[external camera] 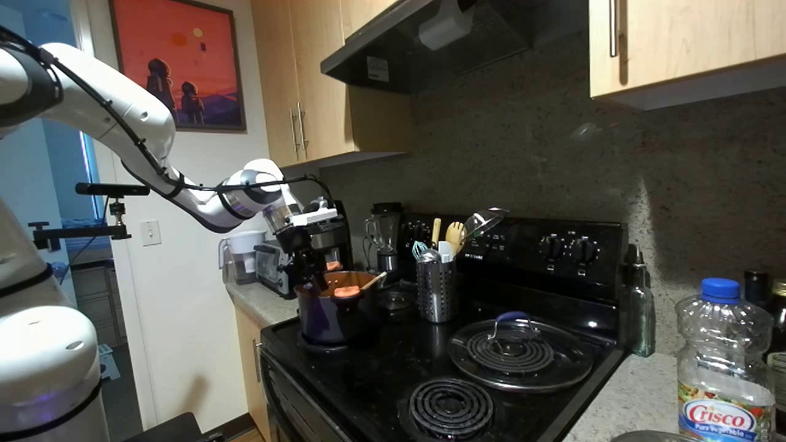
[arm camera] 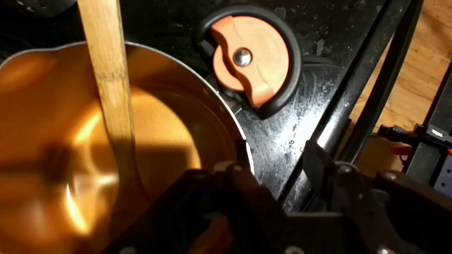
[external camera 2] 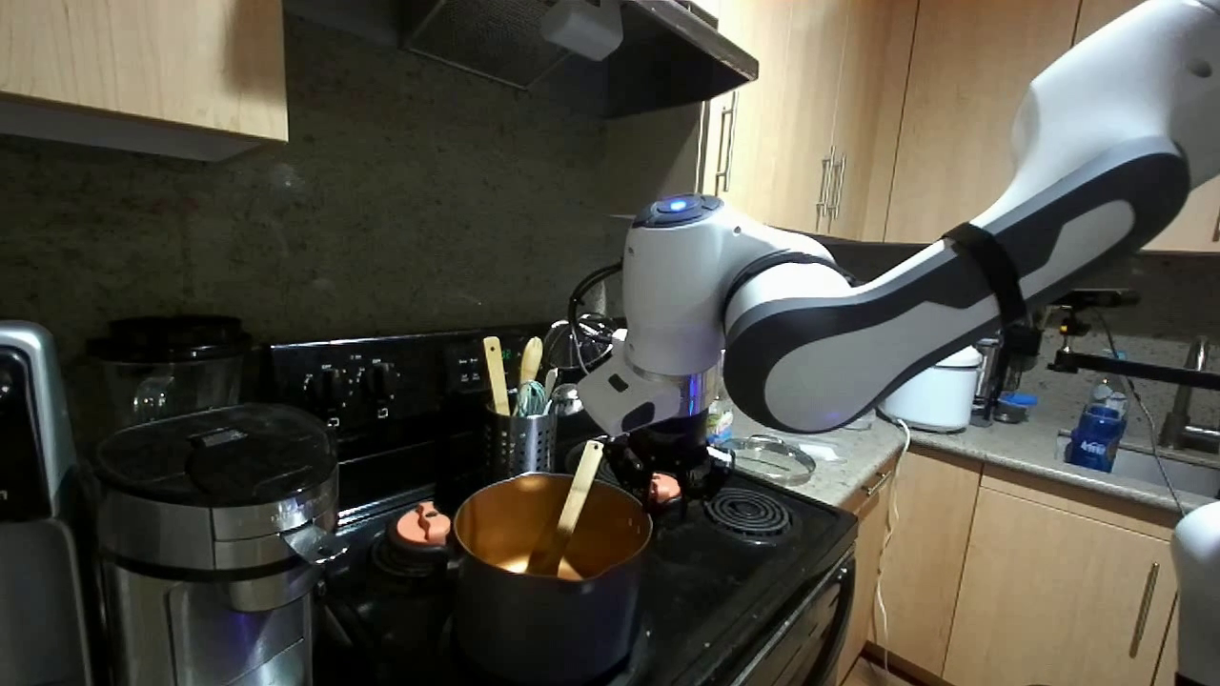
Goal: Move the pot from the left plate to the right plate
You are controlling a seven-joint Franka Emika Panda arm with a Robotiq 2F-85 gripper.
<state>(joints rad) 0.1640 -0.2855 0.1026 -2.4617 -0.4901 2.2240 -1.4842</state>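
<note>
At the rim of the pot [external camera 2: 553, 629], the pincer [arm camera: 278, 154] hangs, jaws apart.

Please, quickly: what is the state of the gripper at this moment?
Gripper: open, jaws apart, holding nothing; it is near the rim of the pot.

Pot [external camera 2: 551, 624]: large, cylindrical, dark outside, copper-orange inside, with orange-topped side handles [arm camera: 266, 58]; stands upright, open on top, on black stove [external camera: 368, 383] near front edge.
</note>
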